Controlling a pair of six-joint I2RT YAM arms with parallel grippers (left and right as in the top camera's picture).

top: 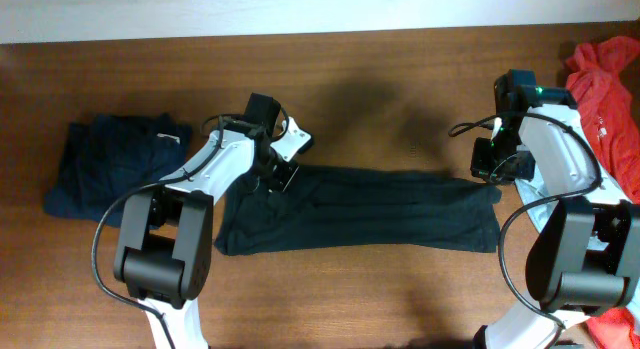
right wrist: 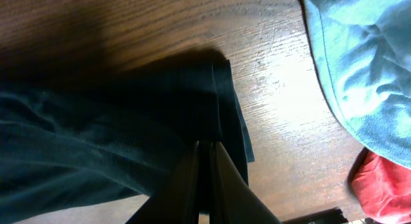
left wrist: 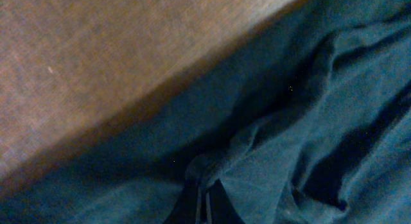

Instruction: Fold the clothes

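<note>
Left jaws: pressed together, pinching a bunched ridge of the dark shirt [top: 360, 214] at its far left corner. In the left wrist view the cloth gathers into a small peak at the tips. Right jaws: pressed together on the hem at the shirt's far right corner, where the layers stack into a thicker edge.

Position of the work: the dark shirt lies across the middle of the table [top: 400, 79] as one long, narrow band running left to right between the two arms.

Step in hand, as judged: both far corners are secured for a fold. The next move would call for raising both corners together, keeping the edge taut between them. That edge would then go over toward the near edge, or one end would go across to the other. An uneven lift would probably skew the band.

Materials: the shirt is soft, matt, dark teal cloth with shallow creases running along its length. The table is brown wood grain, smooth, with a slight sheen.

Surroundings: a navy garment [top: 110, 169] with a white label [top: 170, 139] lies folded well to the left. A red garment [top: 610, 89] lies crumpled at the right edge. A pale blue garment [right wrist: 359, 70] lies next to it, near the right jaws.
</note>
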